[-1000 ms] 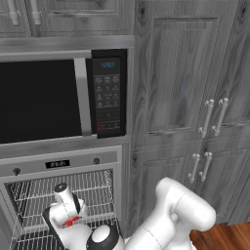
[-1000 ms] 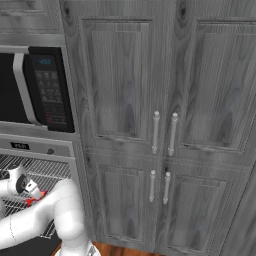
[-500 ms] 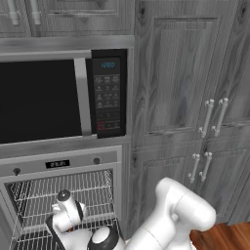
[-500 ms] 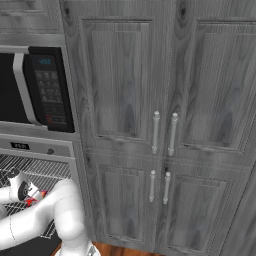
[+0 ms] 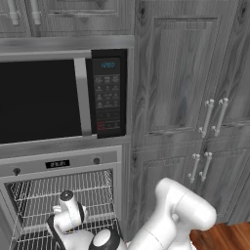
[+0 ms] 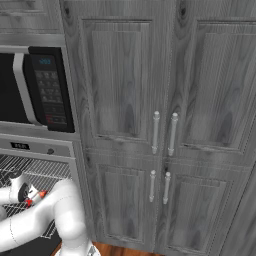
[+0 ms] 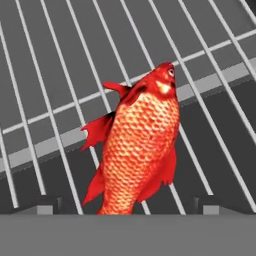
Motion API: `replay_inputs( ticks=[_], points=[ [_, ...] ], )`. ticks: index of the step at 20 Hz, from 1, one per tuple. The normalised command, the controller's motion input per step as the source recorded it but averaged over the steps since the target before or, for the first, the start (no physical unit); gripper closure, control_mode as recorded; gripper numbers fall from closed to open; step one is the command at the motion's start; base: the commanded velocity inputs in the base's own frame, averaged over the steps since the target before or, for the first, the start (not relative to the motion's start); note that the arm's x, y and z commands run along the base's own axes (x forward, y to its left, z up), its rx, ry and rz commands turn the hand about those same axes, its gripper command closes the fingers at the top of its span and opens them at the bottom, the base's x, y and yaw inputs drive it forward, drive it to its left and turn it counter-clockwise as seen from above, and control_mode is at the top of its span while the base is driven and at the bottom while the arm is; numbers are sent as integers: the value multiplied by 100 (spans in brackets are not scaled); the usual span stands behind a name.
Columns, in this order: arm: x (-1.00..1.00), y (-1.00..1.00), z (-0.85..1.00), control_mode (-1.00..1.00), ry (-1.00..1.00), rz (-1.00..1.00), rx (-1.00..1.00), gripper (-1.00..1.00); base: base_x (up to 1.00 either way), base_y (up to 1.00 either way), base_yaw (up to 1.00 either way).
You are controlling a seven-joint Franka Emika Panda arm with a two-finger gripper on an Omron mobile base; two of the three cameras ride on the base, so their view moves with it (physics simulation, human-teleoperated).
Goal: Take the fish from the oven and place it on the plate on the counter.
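- Left base view: the oven (image 5: 63, 168) sits open below the black-fronted microwave (image 5: 58, 97), wire racks (image 5: 63, 195) exposed inside. The white arm (image 5: 171, 219) rises from the lower right and bends left and down into the oven cavity. Its wrist (image 5: 68, 215) hangs low over the lower rack. The claw itself is hidden under the wrist here. Grey wood cabinet doors (image 5: 185, 97) with paired silver handles stand to the right.
- Right base view: the arm reaches left from the lower left corner into the oven opening. A small red-orange speck, the fish (image 6: 42, 194), shows just beside the hand, over the rack, at the front of the cavity. Oven display strip and knob sit above the opening; microwave keypad above that.
- Hand view: the fish (image 7: 140, 145) lies flat on the wire rack, head toward the upper right, tail at the bottom edge. It lies between the two dark fingertips (image 7: 42, 204), which stand wide on either side of the tail end. The gripper (image 7: 127, 206) is open, neither tip touching the fish that I can see. A wider pale crossbar of the rack runs under the fish's front half.
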Motion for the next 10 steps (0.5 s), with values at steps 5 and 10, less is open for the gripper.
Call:
replay_inputs(
  ticks=[5,10],
  points=[
    [0,0,-24,-100,14,0,-1,-100,0,0,0],
    [5,0,-7,-100,3,0,-5,-100,0,0,0]
  ],
)
